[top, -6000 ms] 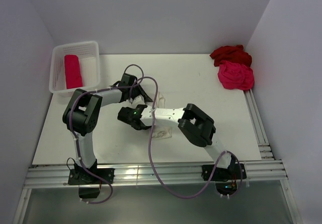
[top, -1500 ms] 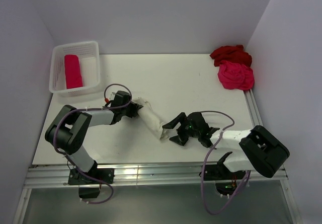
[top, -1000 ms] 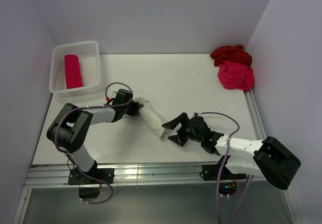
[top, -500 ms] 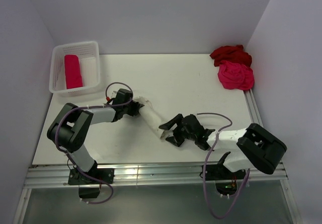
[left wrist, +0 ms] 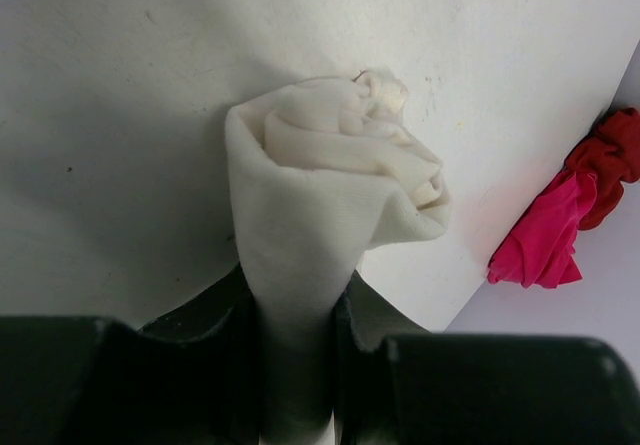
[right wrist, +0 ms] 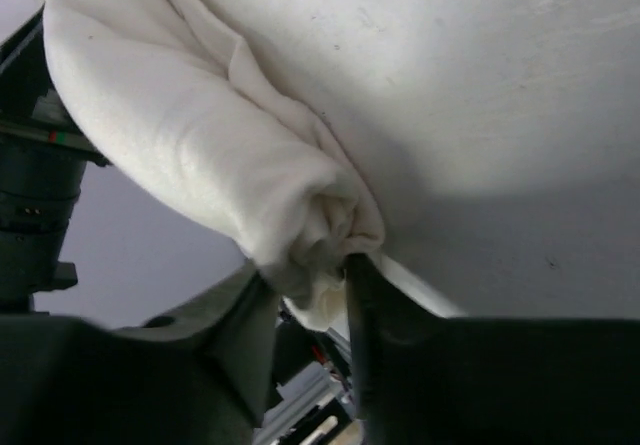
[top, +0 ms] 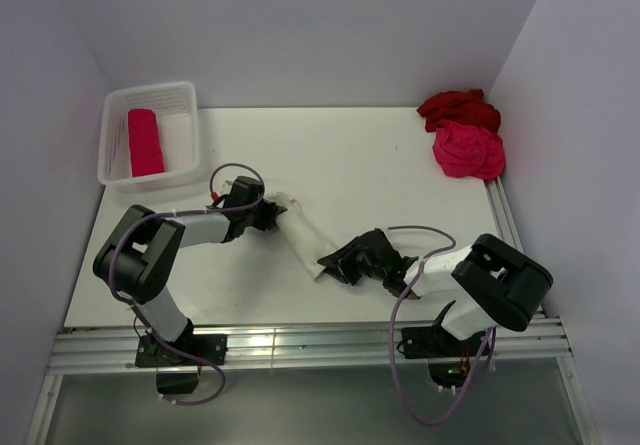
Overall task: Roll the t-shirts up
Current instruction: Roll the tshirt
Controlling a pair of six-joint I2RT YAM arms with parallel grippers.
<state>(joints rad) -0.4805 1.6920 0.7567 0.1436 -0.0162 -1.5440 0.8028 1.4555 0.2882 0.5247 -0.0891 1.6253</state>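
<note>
Cream-white t-shirt [top: 299,232]: rolled into a long, loose tube, it lies slantwise on the worktop [top: 380,180] between the two arms. One end points toward the far left, the other toward the near right.
Left jaws: clamped on the roll's far-left end. In the left wrist view the cloth runs up from between the two dark fingers and opens into a coiled spiral of folds at its tip.
Right jaws: closed in on the roll's near-right end. In the right wrist view the bunched tip sits squeezed in the gap, with cloth touching both sides. The rest of the tube stretches up and away to the left.
Roll relative to jaws: held at both ends, with its middle resting on the worktop and sagging a little.
Hot pink t-shirt [top: 468,151]: an unrolled heap at the far right corner of the worktop, well apart from both arms.
Dark red t-shirt [top: 458,108]: crumpled just behind the hot pink one and touching it, against the right wall.
Pink-red roll [top: 144,142]: a tight cylinder lying lengthwise inside the white mesh basket [top: 150,90].
Basket: at the far left corner, well apart from the left arm [top: 150,250].
</note>
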